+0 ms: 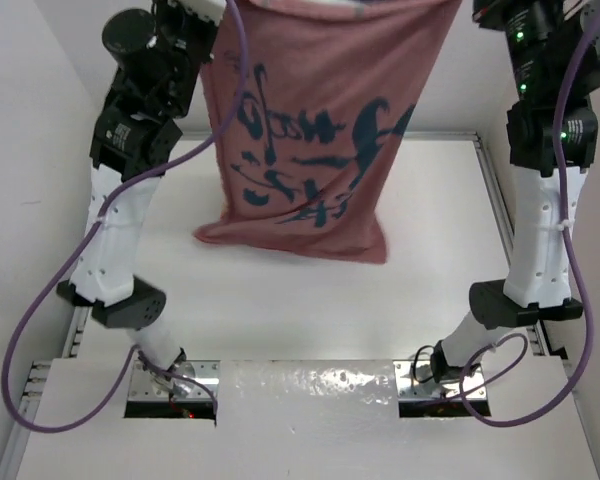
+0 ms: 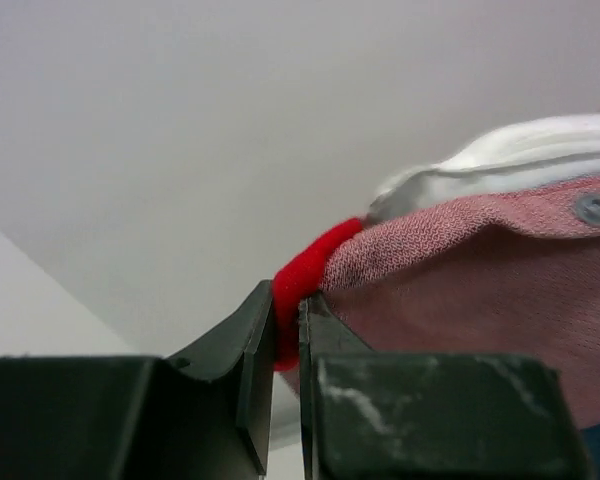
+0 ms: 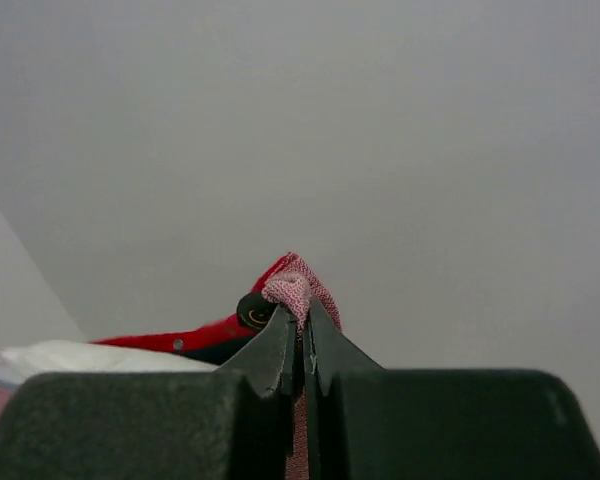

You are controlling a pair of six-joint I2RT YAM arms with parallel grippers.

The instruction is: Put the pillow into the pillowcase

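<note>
Table (image 1: 440, 220) fills the middle of the top view. Pillowcase (image 1: 310, 130) hangs from the frame's top edge, upper centre, pinkish side out, its lower end crumpled on the table. Pillow (image 2: 520, 155) pokes out white at the pillowcase mouth, right of the left wrist view. Left gripper (image 2: 287, 312), bottom centre: clamped on the pillowcase's red hem. Right gripper (image 3: 302, 325): pinched tight on a bunched pillowcase corner.
</note>
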